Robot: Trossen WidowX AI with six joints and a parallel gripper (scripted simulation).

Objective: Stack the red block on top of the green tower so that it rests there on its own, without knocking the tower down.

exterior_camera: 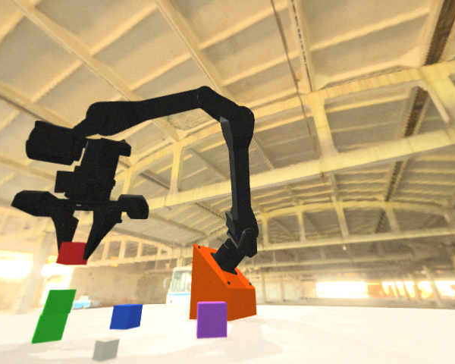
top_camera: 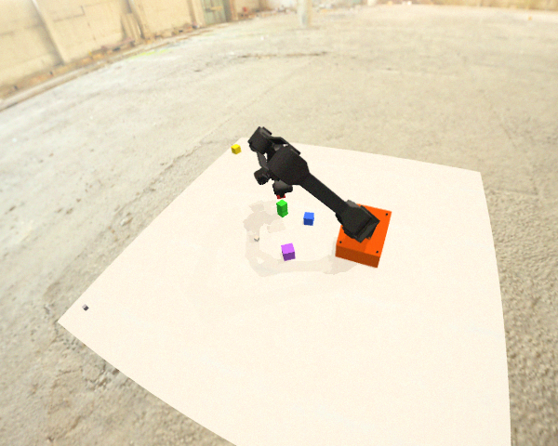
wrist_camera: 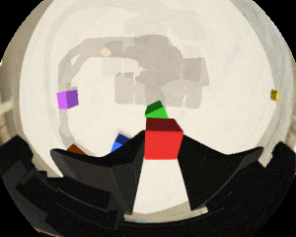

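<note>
The gripper (exterior_camera: 73,250) is clamped on the red block (exterior_camera: 71,253), its two dark fingers (exterior_camera: 98,230) pressed against the block's opposite sides and spread only as wide as the block itself. The block hangs in the air, well off the white mat (top_camera: 317,335) and touching nothing but the fingers. In the exterior view it sits above the green tower (exterior_camera: 54,315) with a plain gap between the two — the tower stands upright on the mat, two green cubes high, slightly to the left of the block's line.

From the wrist view the red block (wrist_camera: 163,138) covers most of the tower, so only a sliver of the green top (wrist_camera: 156,111) shows behind it, and the blue block (wrist_camera: 120,142) is half hidden by a finger. From the top view the arm's wrist hides nearly all of the red block; just a speck of red shows above the green tower (top_camera: 282,207).

A purple block (exterior_camera: 211,319), a small grey block (exterior_camera: 105,349) and a yellow block (top_camera: 235,149) lie apart on the mat — none touches the tower
</note>
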